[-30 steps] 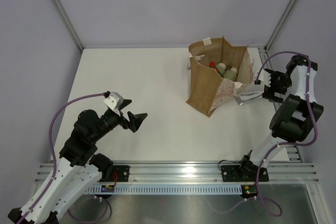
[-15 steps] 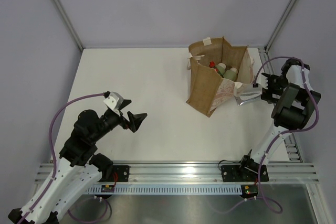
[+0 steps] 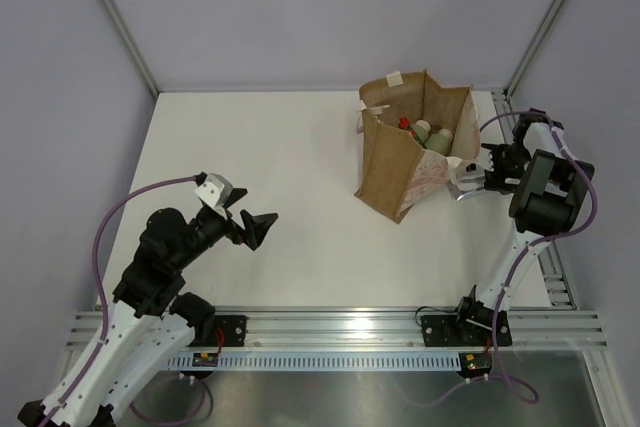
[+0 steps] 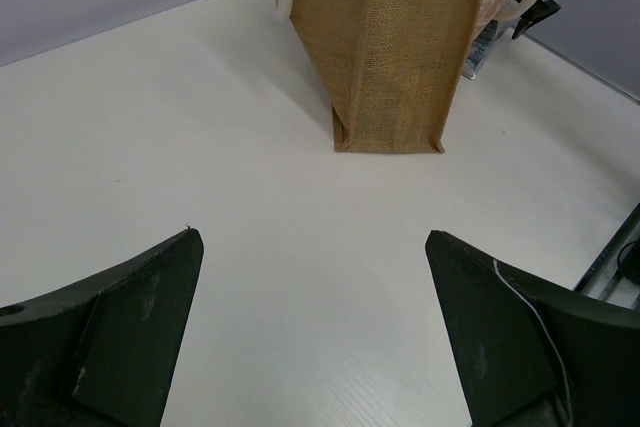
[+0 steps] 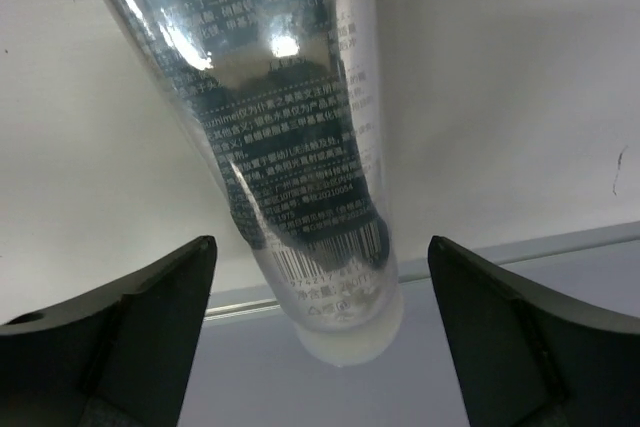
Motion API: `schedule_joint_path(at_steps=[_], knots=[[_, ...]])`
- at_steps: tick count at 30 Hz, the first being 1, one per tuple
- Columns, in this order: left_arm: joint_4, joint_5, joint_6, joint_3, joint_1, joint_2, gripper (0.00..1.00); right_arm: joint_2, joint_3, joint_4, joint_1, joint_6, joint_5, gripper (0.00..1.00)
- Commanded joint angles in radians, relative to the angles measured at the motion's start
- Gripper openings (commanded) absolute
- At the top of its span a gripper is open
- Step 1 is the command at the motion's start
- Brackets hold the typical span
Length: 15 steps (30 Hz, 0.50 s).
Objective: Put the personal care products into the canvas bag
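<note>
At left, left gripper spread fully wide above the white tabletop, nothing in it. Right of centre, upright tan-brown woven canvas bag, holding a red-capped dark green bottle and two pale white-capped bottles. Just right of that, right gripper gaping around a shiny silver printed tube, fingers clear of both its sides.

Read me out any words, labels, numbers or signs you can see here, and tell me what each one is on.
Silver tube: rows of small print, too small and blurred to read.
Barcode near the tube's cap end: digits beneath it, too blurred to read.
Canvas bag: pale pinkish print on one side, no words legible.
No text here is clear enough to quote.
</note>
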Motion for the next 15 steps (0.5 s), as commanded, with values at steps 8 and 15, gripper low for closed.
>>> schedule_joint_path(at_steps=[8, 15], knots=[[0.031, 0.008, 0.014, 0.002, 0.007, -0.003, 0.99, -0.062, -0.148, 0.011, 0.054, -0.204, 0.177, 0.46], [0.033, -0.003, 0.016, 0.000, 0.008, -0.003, 0.99, -0.267, -0.312, 0.014, 0.051, -0.185, 0.220, 0.37]])
